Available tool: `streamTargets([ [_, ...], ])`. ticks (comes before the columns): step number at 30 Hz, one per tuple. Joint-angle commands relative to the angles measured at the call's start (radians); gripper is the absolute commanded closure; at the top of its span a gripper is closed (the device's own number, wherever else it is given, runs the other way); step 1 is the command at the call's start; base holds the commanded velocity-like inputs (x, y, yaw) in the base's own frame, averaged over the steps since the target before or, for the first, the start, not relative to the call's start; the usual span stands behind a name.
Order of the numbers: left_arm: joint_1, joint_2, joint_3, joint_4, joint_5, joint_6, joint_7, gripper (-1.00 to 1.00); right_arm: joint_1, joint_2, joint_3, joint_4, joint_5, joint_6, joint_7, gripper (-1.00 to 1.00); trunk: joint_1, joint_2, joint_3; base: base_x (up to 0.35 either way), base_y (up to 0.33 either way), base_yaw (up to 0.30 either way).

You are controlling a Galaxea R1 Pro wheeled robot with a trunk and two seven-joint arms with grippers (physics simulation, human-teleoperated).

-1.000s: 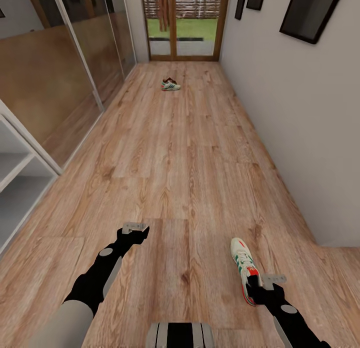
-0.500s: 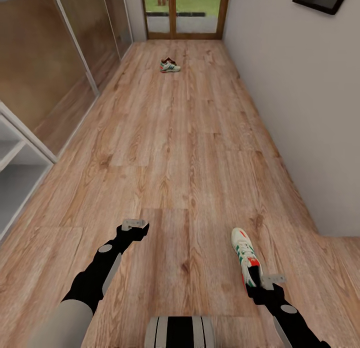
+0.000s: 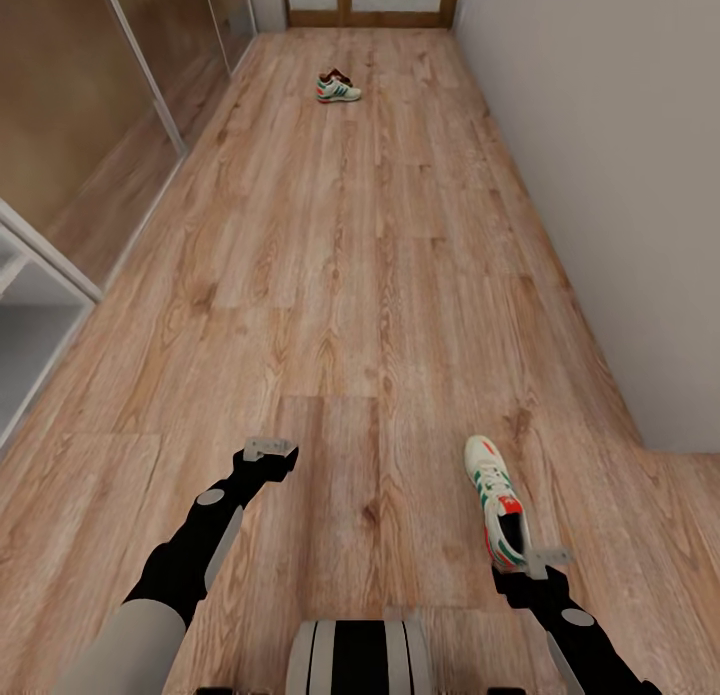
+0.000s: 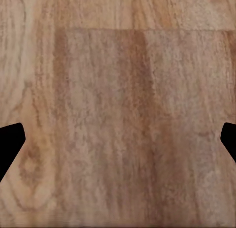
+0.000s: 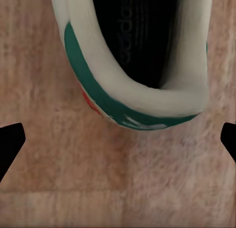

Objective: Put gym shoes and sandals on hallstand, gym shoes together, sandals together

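Gym shoe, insole lettering perhaps "adidas", open right gripper

Both arms reach forward and low. The left gripper hangs with jaws spread wide; the right gripper likewise, jaws wide apart and holding nothing.

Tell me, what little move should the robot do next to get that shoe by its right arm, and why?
Probably ease the right pincer forward and down over the heel of the near gym shoe. In the right wrist view its fingertips stand wide apart with bare corridor floor between them, and the shoe's heel collar sits just ahead, not yet between them.
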Motion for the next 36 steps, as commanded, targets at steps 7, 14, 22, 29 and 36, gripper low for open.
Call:
streamTargets([
  [7,0.001,0.0,0.0,-0.002,-0.003,0.004,-0.004,-1.0,0.0,0.0,-0.001,-0.003,0.0,0.006,0.0,-1.0,0.0,-0.001,-0.015,0.0,0.0,0.0],
  [14,0.003,0.0,0.003,-0.002,-0.003,-0.005,-0.004,-1.0,0.0,0.0,-0.002,-0.003,0.0,0.006,0.0,-1.0,0.0,-0.001,-0.019,0.0,0.0,0.0],
  [22,0.003,0.0,0.003,0.001,-0.004,-0.006,-0.005,-1.0,0.0,0.0,-0.004,-0.003,0.0,0.006,0.0,-1.0,0.0,-0.001,-0.019,0.077,0.0,0.0],
  [29,0.003,0.0,0.002,0.007,-0.004,-0.008,-0.006,-1.0,0.0,0.0,-0.004,-0.003,0.0,0.006,0.0,-1.0,0.0,-0.001,-0.019,0.184,0.0,0.0],
  [36,0.003,0.0,0.002,0.003,-0.004,-0.008,-0.007,-1.0,0.0,0.0,-0.004,-0.003,0.0,0.006,0.0,-1.0,0.0,-0.001,-0.019,0.031,0.0,0.0],
])
